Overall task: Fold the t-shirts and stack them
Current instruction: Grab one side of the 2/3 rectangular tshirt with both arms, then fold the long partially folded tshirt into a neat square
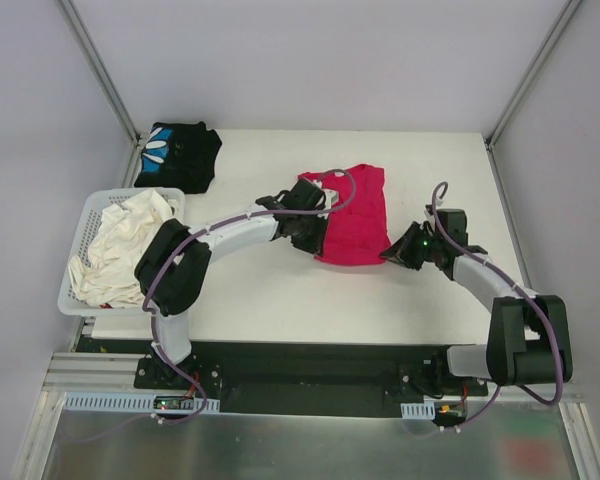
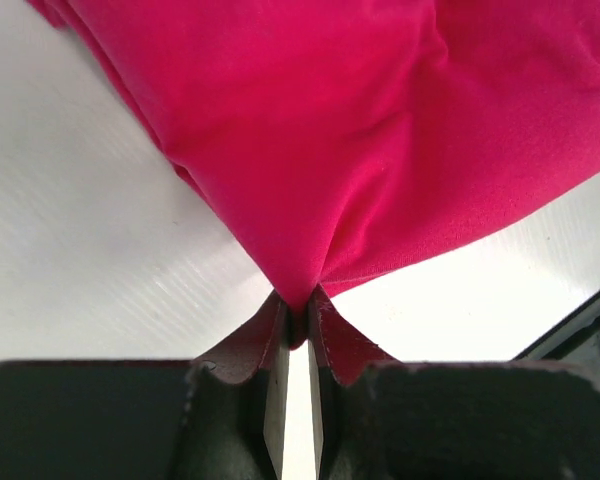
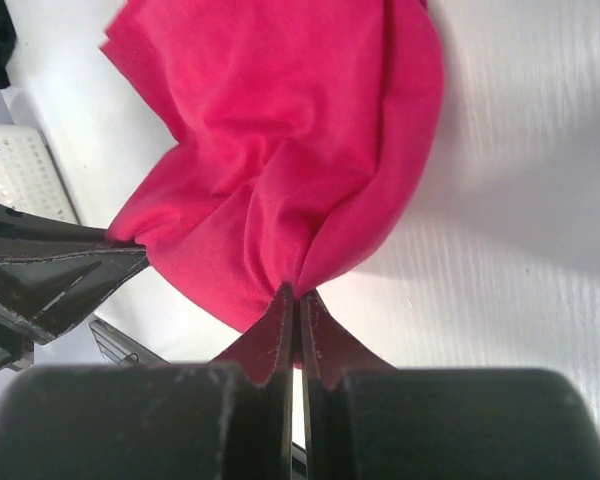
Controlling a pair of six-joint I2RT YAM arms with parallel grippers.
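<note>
Left gripper (image 2: 298, 312) and right gripper (image 3: 296, 300) each clamp the magenta t-shirt (image 1: 355, 215) at its near edge (one corner apiece), cloth bunched.

Bright, even light fills every view, and shadows are soft. In the wrist views the near black fingers (image 2: 272, 410) are blurred, and the white table (image 2: 100, 230) shows mild glare.

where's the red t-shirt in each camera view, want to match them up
top external: red t-shirt lies right of centre on the white table.
left wrist: red t-shirt fills the upper part, a corner pinched at bottom centre.
right wrist: red t-shirt fills the upper middle, pinched at bottom centre.
shared landmark: the left gripper, jaws shut on the shirt; bottom centre in left wrist, left edge in right wrist.
</note>
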